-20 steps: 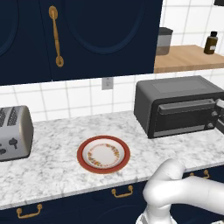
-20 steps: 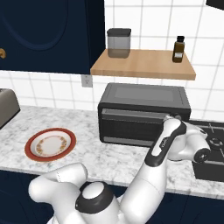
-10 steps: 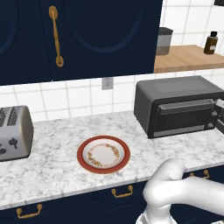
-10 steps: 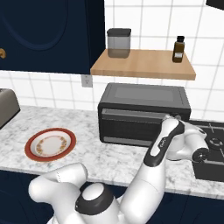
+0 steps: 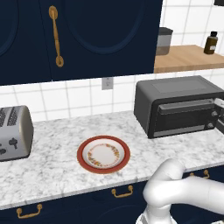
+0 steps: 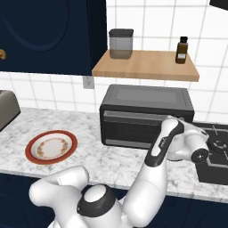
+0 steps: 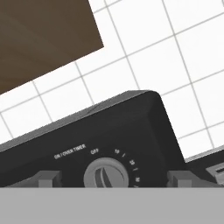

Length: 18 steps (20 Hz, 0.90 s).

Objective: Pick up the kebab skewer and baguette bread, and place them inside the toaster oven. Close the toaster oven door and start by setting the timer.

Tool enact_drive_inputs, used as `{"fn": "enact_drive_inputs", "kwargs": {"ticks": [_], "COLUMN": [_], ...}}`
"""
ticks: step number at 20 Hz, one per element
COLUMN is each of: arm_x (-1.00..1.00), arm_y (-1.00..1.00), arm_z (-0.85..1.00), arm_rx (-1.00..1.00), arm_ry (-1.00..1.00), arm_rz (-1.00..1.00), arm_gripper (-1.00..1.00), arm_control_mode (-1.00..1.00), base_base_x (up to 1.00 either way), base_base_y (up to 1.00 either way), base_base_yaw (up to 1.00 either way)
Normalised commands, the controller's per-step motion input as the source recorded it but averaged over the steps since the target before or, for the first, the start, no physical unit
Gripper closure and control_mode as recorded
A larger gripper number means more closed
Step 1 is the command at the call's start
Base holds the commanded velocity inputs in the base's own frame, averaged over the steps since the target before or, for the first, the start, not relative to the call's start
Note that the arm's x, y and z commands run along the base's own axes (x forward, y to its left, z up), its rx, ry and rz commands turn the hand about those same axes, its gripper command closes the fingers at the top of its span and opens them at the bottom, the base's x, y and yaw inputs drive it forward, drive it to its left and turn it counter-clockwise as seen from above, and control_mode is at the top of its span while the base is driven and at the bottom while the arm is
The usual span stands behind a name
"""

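The toaster oven [image 5: 179,105] stands at the right of the marble counter, a dark grey box [image 6: 147,113]. Its door [image 5: 186,117] is shut upright against the front. In the hand view my gripper [image 7: 113,180] is open right in front of the oven's timer knob [image 7: 106,175]. One fingertip [image 7: 48,178] stands to the left of the knob and the other to the right, both apart from it. My forearm [image 6: 162,142] crosses the oven's right front. The kebab skewer and the baguette bread are out of view.
An empty red-rimmed plate [image 5: 103,154] lies mid-counter. At the far left stands a silver toaster [image 5: 13,133]. Above the oven, a wooden shelf [image 6: 147,67] carries a grey canister [image 6: 120,43] and a brown bottle [image 6: 181,50]. A stovetop [image 6: 213,151] lies to the oven's right.
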Motion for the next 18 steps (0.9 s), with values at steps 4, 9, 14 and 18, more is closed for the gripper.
{"fn": "enact_drive_inputs", "kwargs": {"ticks": [4, 9, 14, 18], "arm_x": [0.12, 0.0, 0.0, 0.0], "arm_y": [0.0, 0.0, 0.0, 0.0], "arm_z": [0.0, 0.0, 0.0, 0.0], "arm_rx": [0.0, 0.0, 0.0, 0.0], "arm_ry": [0.0, 0.0, 0.0, 0.0], "arm_rz": [-0.01, 0.0, 0.0, 0.0], "arm_gripper": [-1.0, -1.0, -1.0, -1.0], "arm_control_mode": [-1.0, -1.0, -1.0, -1.0], "base_base_x": [0.0, 0.0, 0.0, 0.0], "base_base_y": [0.0, 0.0, 0.0, 0.0], "base_base_yaw": [0.0, 0.0, 0.0, 0.0]}}
